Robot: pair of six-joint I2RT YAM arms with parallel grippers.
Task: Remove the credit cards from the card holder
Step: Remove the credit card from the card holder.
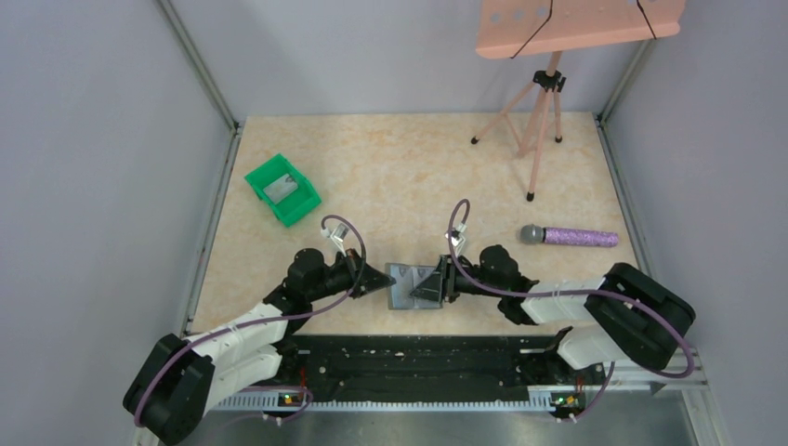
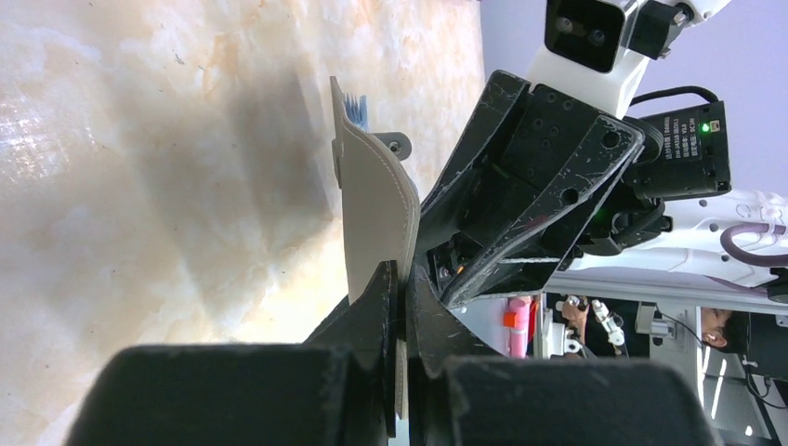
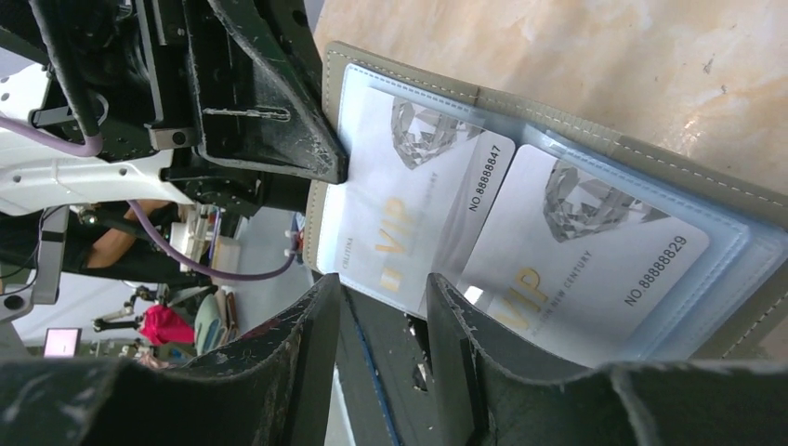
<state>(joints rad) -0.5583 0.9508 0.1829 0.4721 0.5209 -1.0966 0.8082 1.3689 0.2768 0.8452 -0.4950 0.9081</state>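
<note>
The grey card holder (image 1: pixel 409 281) is held open above the table's near edge, between both grippers. My left gripper (image 1: pixel 386 279) (image 2: pixel 401 274) is shut on one edge of the card holder (image 2: pixel 376 204). In the right wrist view the card holder (image 3: pixel 595 139) shows two white VIP cards in clear sleeves: a left card (image 3: pixel 418 195) and a right card (image 3: pixel 576 251). My right gripper (image 1: pixel 439 279) (image 3: pixel 382 279) is open, its jaws apart at the left card's lower edge, which shows just past the tips. The left gripper's fingers (image 3: pixel 279 121) pinch the holder's left edge.
A green bin (image 1: pixel 295 206) with a pale flat item inside sits at the back left. A purple-handled microphone (image 1: pixel 569 236) lies to the right. A pink tripod (image 1: pixel 539 121) with a board stands at the back right. Walls close in on both sides.
</note>
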